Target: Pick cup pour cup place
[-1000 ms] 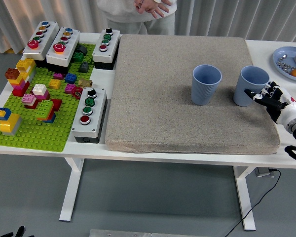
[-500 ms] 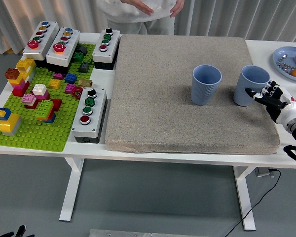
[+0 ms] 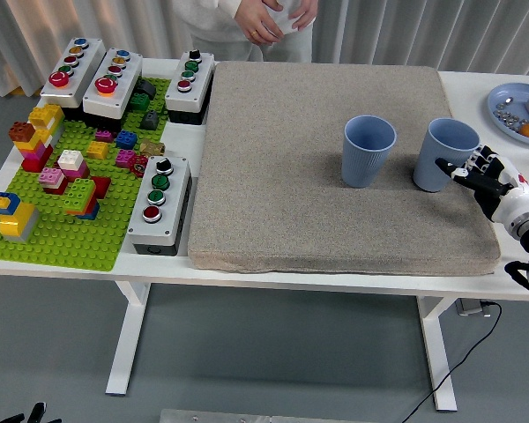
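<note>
My right hand [image 3: 487, 176], fingers curled around the right blue cup [image 3: 444, 155], which tilts slightly on the grey mat [image 3: 335, 238]. The left blue cup [image 3: 368, 151] stands upright at its nine o'clock, apart. At twelve o'clock a person's hands [image 3: 273, 18] are clasped together.

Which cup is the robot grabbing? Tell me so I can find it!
Find the big grey-brown mat covering the white table. Two light blue ribbed cups stand on its right side. It's the right cup, tilted, with the robot's right hand wrapped around it; the other cup stands upright, untouched.
</note>
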Action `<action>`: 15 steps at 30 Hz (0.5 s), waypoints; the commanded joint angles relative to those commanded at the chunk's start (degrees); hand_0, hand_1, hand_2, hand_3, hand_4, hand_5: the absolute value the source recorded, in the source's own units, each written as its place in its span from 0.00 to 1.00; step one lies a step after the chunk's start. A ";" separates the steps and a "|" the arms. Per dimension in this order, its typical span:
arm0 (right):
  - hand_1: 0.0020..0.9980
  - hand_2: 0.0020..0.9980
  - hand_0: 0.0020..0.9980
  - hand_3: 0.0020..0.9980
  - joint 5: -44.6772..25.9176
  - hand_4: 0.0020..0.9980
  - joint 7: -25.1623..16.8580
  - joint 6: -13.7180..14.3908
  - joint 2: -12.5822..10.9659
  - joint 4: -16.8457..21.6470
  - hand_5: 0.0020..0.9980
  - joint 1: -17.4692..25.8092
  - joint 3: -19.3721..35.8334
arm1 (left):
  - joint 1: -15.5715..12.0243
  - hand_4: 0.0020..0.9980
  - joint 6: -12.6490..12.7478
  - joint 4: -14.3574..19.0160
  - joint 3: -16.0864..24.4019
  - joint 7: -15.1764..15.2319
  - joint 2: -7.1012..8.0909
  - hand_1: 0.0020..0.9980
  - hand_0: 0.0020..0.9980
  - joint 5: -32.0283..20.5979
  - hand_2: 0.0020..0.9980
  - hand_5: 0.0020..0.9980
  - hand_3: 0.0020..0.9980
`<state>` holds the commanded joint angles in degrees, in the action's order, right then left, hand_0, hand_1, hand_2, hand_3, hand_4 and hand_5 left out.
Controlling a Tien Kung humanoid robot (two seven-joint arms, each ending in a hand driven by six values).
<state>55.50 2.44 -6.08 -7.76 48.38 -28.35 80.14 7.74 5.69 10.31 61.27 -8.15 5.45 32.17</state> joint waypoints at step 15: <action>0.65 0.52 0.84 0.62 3.62 0.77 -0.99 2.80 -0.55 2.12 0.20 0.26 -0.05 | -0.31 0.49 0.02 0.00 -0.11 -0.07 0.09 0.71 0.69 -0.08 0.74 1.00 0.66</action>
<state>59.12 1.45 -3.29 -8.31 50.50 -28.09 80.09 7.43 5.72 10.31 61.16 -8.22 5.54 32.09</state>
